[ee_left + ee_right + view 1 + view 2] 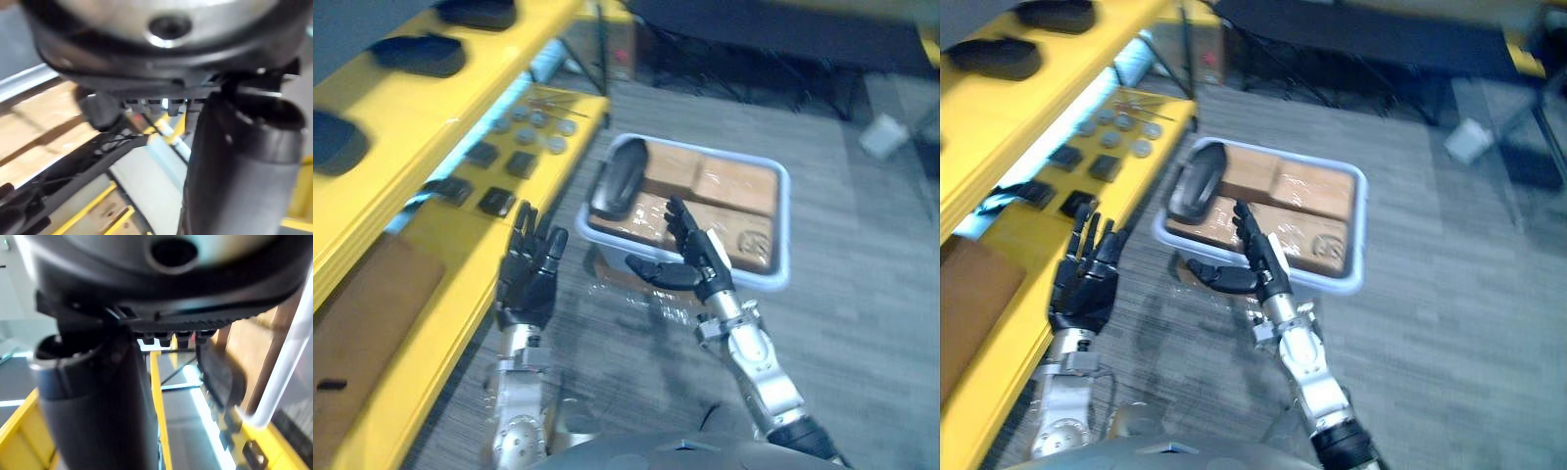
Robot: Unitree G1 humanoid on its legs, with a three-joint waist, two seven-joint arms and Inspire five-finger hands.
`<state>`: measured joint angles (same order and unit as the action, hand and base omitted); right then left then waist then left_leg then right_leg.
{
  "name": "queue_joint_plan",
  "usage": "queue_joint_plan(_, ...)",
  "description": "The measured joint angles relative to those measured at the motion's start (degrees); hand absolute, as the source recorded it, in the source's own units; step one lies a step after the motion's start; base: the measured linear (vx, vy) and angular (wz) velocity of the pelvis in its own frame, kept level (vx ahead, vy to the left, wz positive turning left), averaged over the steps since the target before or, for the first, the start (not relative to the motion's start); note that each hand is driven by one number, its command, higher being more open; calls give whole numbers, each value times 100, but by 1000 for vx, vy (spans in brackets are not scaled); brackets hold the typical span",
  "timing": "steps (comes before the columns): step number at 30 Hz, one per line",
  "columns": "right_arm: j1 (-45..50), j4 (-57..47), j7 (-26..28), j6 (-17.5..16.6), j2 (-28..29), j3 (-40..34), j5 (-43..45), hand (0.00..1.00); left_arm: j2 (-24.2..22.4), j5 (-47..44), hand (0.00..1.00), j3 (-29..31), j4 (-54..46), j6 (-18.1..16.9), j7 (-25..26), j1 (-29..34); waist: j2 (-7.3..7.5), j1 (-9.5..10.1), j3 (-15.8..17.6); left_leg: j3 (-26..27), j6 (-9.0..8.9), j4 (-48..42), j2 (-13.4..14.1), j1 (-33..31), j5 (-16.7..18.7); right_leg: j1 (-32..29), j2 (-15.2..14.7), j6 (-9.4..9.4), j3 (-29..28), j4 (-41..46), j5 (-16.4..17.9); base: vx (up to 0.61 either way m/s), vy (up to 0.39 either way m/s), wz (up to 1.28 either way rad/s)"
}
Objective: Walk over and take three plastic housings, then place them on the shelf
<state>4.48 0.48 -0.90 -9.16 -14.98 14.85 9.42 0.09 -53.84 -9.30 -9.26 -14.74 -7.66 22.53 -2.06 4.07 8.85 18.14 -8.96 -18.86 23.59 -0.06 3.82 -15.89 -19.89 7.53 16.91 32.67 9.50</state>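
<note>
Looking down from the head, both eye views show a pale bin (786,225) standing on the grey carpeted floor (862,294). A yellow shelf (421,108) runs along the bin's left.

- Right robot hand (705,264): over the bin's near rim, fingers straight and spread, thumb out to the left, holding nothing.
- Left robot hand (529,279): left of the bin, by the shelf's edge, fingers straight and wide, empty.
- One black housing (619,178) lies at the bin's left end, on four brown boxes (734,186).
- Three more housings (419,54) sit on the shelf's upper board in the left eye view; the right eye view catches two.
- Lower board: four small dark squares (521,164), a cluster of round discs (540,117), and a brown board (372,304).

The right wrist view adds the bin's rim seen close beside that hand, with the shelf's yellow frame beyond. The left wrist view shows brown boxes past the thumb.
</note>
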Motion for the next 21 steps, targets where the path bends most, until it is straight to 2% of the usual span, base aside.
queue_joint_plan(1, 126, 3, 19, 14, -120, -222, 10, 100, -15, -6, 100, -148, 8, 15, -11, -25, 29, -48, 16, -158, 420, -210, 35, -82, -373, 126, 107, -55, 2, -173, 30, 210, -362, -26)
queue_joint_plan(2, 281, 5, 30, 9, -131, -458, 27, 100, -15, -5, 100, -176, 8, 14, -52, -54, 42, -116, 25, -341, 573, -588, 147, -282, -633, 431, 236, -96, 93, -553, 37, 197, -301, -20)
queue_joint_plan(3, 354, 6, 29, -2, -133, -578, 54, 100, -15, -4, 100, -176, 16, 14, -88, -59, 67, -109, 48, -469, 381, -781, 153, -368, -457, 566, 268, -138, 126, -724, 12, 174, -156, -14)
queue_joint_plan(4, 411, 46, 28, -4, -130, -734, 57, 100, 5, 15, 100, -169, 1, -24, -186, -70, 49, -76, 43, -668, 93, -1045, -32, -541, 91, 718, 340, -188, 152, -984, -77, 115, -41, -23)
queue_joint_plan(5, 403, 95, 25, -16, -131, -828, 41, 100, 25, 43, 100, -174, -11, -38, -240, -78, 48, -19, 35, -794, 76, -1013, -348, -736, 448, 738, 340, -193, 140, -1075, -167, 114, 3, -28)
queue_joint_plan(6, 381, 146, 19, -22, -130, -864, 39, 100, 30, 71, 100, -181, -14, -40, -249, -75, 23, 38, 20, -799, 132, -770, -609, -853, 529, 730, 338, -175, 131, -1099, -205, 92, 61, -20)
queue_joint_plan(7, 345, 224, -13, -22, -131, -865, 39, 100, 32, 84, 100, -197, -13, -43, -254, -67, -35, 76, -12, -841, 199, -380, -838, -916, 462, 694, 339, -130, 130, -1077, -230, 69, 96, -8)
queue_joint_plan(8, 290, 387, -65, -28, -94, -848, 25, 100, 72, 116, 100, -203, -7, -44, -254, -63, -80, 109, -50, -866, 151, -159, -929, -858, 514, 686, 309, -92, 118, -1045, -247, 47, 133, 2)
queue_joint_plan(10, 26, 878, -293, -24, -17, -731, -85, 100, 153, 325, 100, -257, -6, -42, -315, -30, 111, 240, -57, -1002, 75, 404, -1333, -641, 438, 565, 42, 56, 71, -1032, -328, 8, 133, 12)
queue_joint_plan(12, -376, 1389, -496, 53, 24, -648, -243, 100, 269, 674, 100, -330, -5, 52, -315, -29, 179, 360, -47, -961, 227, 633, -1727, -559, 312, 532, -313, 246, -2, -1063, -463, -31, 168, 15)
queue_joint_plan(14, -867, 1912, -644, 225, 70, -620, -233, 100, 320, 937, 100, -379, -9, 102, -332, -6, 100, 445, -51, -926, 302, 750, -1903, -435, 263, 660, -451, 318, -4, -1243, -602, -49, 151, 5)
queue_joint_plan(16, -1360, 2295, -805, 388, 122, -647, -231, 100, 327, 1222, 100, -444, -43, 103, -337, -42, 39, 520, -53, -943, 348, 812, -1955, -474, 210, 722, -458, 335, 40, -1448, -733, -103, 88, 12)
queue_joint_plan(18, -2104, 2780, -1003, 513, 121, -709, -233, 100, 487, 1419, 100, -642, -42, 103, -333, -209, 13, 526, -23, -1134, 356, 813, -1995, -797, 114, 693, -467, 349, 264, -1667, -757, -142, -20, 43)
queue_joint_plan(20, -3307, 3643, -1368, 614, 40, -1033, -229, 100, 560, 1410, 100, -950, -42, 106, -398, -626, -103, 558, 263, -1423, 290, 878, -1990, -1131, -105, 597, -418, 257, 567, -1747, -839, -165, -57, 58)
queue_joint_plan(21, -3623, 3891, -1453, 631, -17, -1098, -229, 100, 567, 1398, 100, -991, -42, 106, -442, -715, -119, 606, 339, -1466, 277, 930, -1990, -1182, -181, 544, -407, 231, 607, -1741, -857, -155, -47, 40)
